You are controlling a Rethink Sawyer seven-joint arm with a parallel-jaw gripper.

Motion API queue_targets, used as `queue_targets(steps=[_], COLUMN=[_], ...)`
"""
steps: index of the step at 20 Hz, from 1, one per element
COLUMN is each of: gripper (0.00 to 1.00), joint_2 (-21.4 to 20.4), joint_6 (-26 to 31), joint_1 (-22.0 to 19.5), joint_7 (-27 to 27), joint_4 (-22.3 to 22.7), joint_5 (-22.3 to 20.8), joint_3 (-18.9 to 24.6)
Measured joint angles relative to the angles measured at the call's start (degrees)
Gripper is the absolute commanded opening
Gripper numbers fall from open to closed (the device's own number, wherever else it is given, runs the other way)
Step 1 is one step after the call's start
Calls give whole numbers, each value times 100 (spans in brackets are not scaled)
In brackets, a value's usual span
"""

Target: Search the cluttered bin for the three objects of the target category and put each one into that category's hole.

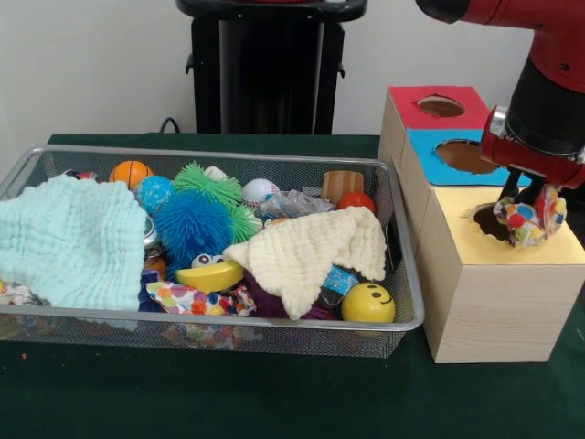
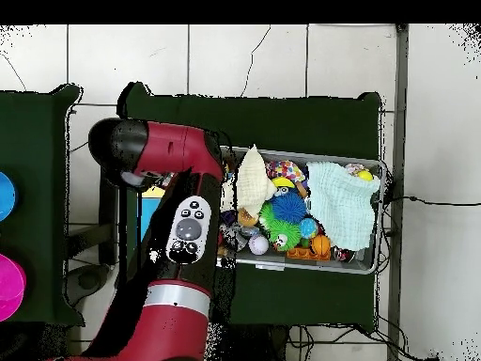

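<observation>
My gripper (image 1: 524, 203) is shut on a dotted fabric piece (image 1: 523, 223) and holds it right at the round hole (image 1: 485, 222) in the yellow top of the wooden box (image 1: 494, 302); the cloth hangs at the hole's right edge. The wire-mesh bin (image 1: 228, 322) sits to the left. A second dotted piece (image 1: 187, 299) lies at the bin's front, and a scrap of another (image 1: 13, 293) shows at its front left corner. In the overhead view the arm (image 2: 188, 226) hides the gripper and the box; the bin (image 2: 366, 266) lies to the right of it.
A mint-green cloth (image 1: 69, 242) and a cream cloth (image 1: 306, 251) cover parts of the bin. Spiky blue (image 1: 190, 224) and green (image 1: 215, 183) balls, a yellow smiley ball (image 1: 368, 302) and an orange ball (image 1: 131, 172) lie there too. Behind stand the blue-topped hole (image 1: 464, 155) and the red-topped hole (image 1: 441, 106).
</observation>
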Motion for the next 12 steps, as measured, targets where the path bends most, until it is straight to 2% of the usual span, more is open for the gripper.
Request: queue_targets(steps=[6, 12], gripper=[0, 0], joint_2=[49, 211], joint_6=[-24, -326], joint_1=[1, 2], joint_7=[0, 0], joint_4=[-1, 1], joint_5=[3, -4], joint_3=[-7, -5])
